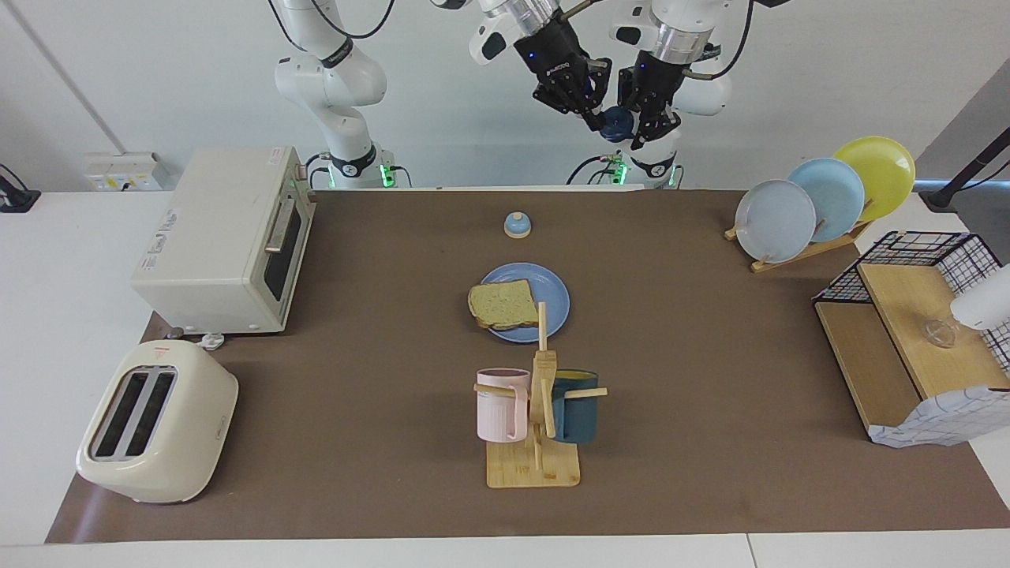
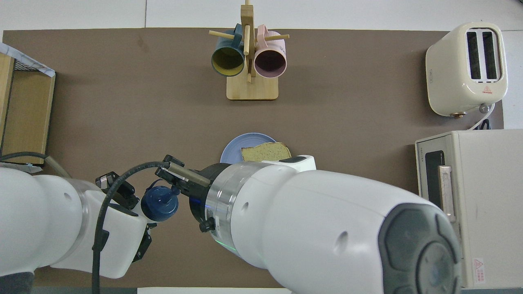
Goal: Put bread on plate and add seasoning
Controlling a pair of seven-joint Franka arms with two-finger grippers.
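Observation:
The bread (image 1: 503, 304) lies flat on the blue plate (image 1: 548, 315) at mid-table, one edge hanging over the rim toward the right arm's end. In the overhead view the right arm hides part of the bread (image 2: 265, 151) and plate (image 2: 230, 154). My left gripper (image 1: 641, 126) is high over the table's robot edge, shut on the seasoning bottle, whose navy cap (image 1: 616, 123) shows. My right gripper (image 1: 594, 118) is shut and tilted, its tips right beside that cap; contact cannot be told. From overhead, the seasoning cap (image 2: 160, 203) sits between left gripper (image 2: 141, 204) and right gripper (image 2: 176, 188).
A small blue-topped bell (image 1: 517, 225) stands between the plate and the robots. A wooden mug rack (image 1: 536, 461) with a pink and a teal mug stands farther out. Toaster oven (image 1: 225, 237) and toaster (image 1: 158, 422) fill the right arm's end; plate rack (image 1: 821, 197) and wire shelf (image 1: 907, 331) the left arm's.

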